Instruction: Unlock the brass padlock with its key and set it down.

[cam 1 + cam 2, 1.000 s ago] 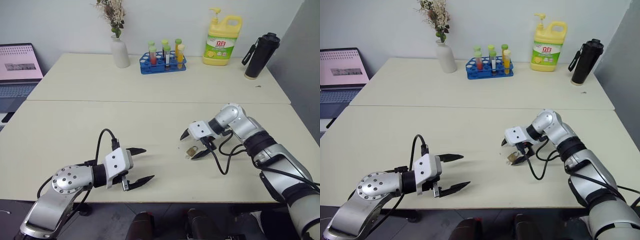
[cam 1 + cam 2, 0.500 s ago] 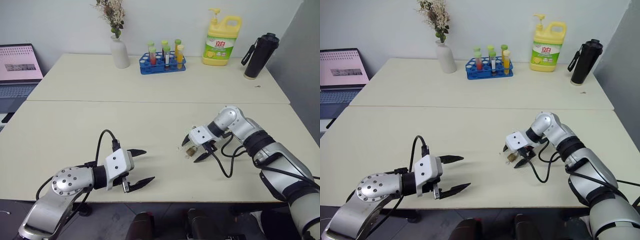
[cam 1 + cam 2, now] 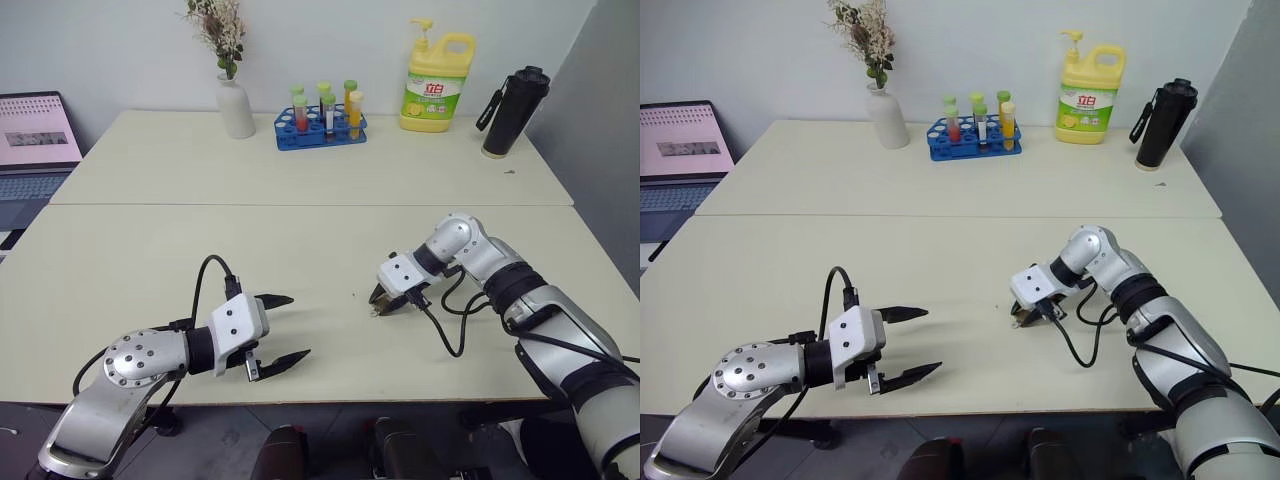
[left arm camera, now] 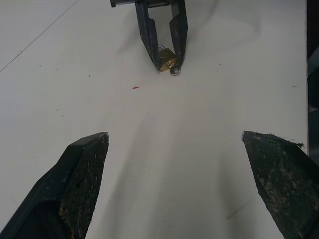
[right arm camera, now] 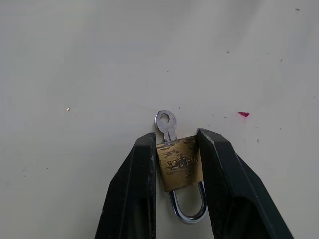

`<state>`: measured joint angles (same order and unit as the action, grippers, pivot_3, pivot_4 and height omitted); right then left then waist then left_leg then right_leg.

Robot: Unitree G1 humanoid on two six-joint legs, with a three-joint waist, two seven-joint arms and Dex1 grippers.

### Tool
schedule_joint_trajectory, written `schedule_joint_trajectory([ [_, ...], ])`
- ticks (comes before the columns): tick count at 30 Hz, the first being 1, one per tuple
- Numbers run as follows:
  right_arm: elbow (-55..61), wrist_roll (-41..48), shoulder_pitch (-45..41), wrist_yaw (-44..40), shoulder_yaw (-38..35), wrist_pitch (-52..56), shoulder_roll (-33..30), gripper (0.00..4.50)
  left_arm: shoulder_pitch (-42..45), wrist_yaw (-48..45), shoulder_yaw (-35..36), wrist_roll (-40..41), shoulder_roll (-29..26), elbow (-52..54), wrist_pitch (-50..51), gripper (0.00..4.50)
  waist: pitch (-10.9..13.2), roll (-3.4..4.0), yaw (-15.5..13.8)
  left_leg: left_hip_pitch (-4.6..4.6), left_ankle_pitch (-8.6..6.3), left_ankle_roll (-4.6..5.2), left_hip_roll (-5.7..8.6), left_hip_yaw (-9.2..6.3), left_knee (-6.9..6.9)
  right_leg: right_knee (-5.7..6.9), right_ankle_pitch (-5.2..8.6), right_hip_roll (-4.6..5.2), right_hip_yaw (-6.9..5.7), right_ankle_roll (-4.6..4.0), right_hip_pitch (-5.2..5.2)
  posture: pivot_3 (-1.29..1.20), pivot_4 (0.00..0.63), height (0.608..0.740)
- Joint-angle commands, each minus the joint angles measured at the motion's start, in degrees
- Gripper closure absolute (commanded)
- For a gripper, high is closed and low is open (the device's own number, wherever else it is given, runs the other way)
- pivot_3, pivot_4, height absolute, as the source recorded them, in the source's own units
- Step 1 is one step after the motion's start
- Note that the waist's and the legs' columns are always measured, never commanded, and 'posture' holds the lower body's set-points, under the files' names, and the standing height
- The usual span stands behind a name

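Right tool (image 5: pixel 174 149) is clenched on the brass padlock (image 5: pixel 179 169): my wrist camera shows both black fingers (image 5: pixel 134 184) pressed against the sides of its body. I see the key (image 5: pixel 166 124) standing in the end of the padlock away from the silvery shackle, its round bow poking out past the fingertips. Padlock and key sit low at the pale surface (image 3: pixel 300 240), close to a small red speck (image 5: pixel 243 114) on it. My left tool (image 3: pixel 283 328) hangs released, its jaws spread wide with nothing between them, well apart from the padlock and pointing toward it. Far behind the padlock, I see a blue test-tube rack (image 3: pixel 320 125) and a yellow soap bottle (image 3: pixel 436 70).
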<state>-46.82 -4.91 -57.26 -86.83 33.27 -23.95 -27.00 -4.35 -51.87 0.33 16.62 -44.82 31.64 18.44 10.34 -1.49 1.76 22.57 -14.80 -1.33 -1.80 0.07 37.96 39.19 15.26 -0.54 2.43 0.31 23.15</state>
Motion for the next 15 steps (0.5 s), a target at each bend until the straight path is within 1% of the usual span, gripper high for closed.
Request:
schedule_joint_trajectory([
  [1,12.1,2.5,4.5,4.4,-6.9,12.5,-3.9,3.64,0.2,0.6,0.0,-0.2,0.3,1.0,-0.9,0.0,0.0,0.01,-0.3,0.04,0.0,0.0,0.01,0.0,0.0,0.0,0.0,0.01,0.0,0.0,0.02,0.0,0.15,0.74],
  [3,22.6,2.0,9.6,8.0,-9.7,19.5,-6.6,3.64,0.3,0.8,-0.5,-0.3,0.7,1.0,-0.8,0.0,0.0,0.01,-0.6,0.18,0.0,0.0,0.07,-0.13,0.01,-0.04,0.0,0.05,-0.05,0.0,0.06,0.0,0.15,0.74],
  [6,34.4,1.3,17.3,13.8,-12.6,26.8,-8.2,3.64,1.0,0.6,-1.1,-0.6,0.9,0.4,-1.2,0.0,0.0,0.01,-0.7,0.27,-0.01,0.0,0.08,-0.13,-0.02,-0.09,0.0,0.07,-0.05,0.01,0.11,0.0,0.15,0.74],
  [8,39.0,0.5,20.4,16.8,-13.5,29.8,-8.6,3.64,1.4,0.5,-1.4,-0.7,0.9,-0.1,-1.4,0.0,0.0,0.01,-0.5,0.27,-0.01,0.0,0.07,-0.14,-0.04,-0.1,0.01,0.05,-0.05,0.02,0.11,0.0,0.15,0.74],
  [9,41.0,-0.3,22.2,19.8,-14.1,32.4,-7.9,3.64,1.8,0.4,-1.6,-0.7,0.9,-0.4,-1.4,0.0,0.0,0.02,-0.3,0.26,-0.01,0.0,0.07,-0.13,-0.04,-0.1,0.01,0.04,-0.04,0.02,0.12,0.0,0.15,0.74],
  [13,45.3,-1.8,26.5,26.6,-14.8,39.1,-6.0,3.64,3.0,-0.2,-2.4,-0.8,1.1,-1.5,-1.9,0.0,0.0,0.02,0.1,0.21,0.0,0.0,0.03,-0.08,-0.02,-0.08,0.08,-0.09,0.03,0.14,0.12,0.0,0.15,0.74],
  [15,46.5,-1.6,27.3,28.2,-15.2,41.4,-5.4,2.91,3.4,-0.6,-2.7,-0.8,1.1,-2.0,-2.3,0.0,0.0,0.02,0.1,0.2,0.0,0.0,0.0,-0.09,-0.01,-0.09,0.09,-0.15,0.05,0.2,0.11,0.0,0.15,0.74],
])
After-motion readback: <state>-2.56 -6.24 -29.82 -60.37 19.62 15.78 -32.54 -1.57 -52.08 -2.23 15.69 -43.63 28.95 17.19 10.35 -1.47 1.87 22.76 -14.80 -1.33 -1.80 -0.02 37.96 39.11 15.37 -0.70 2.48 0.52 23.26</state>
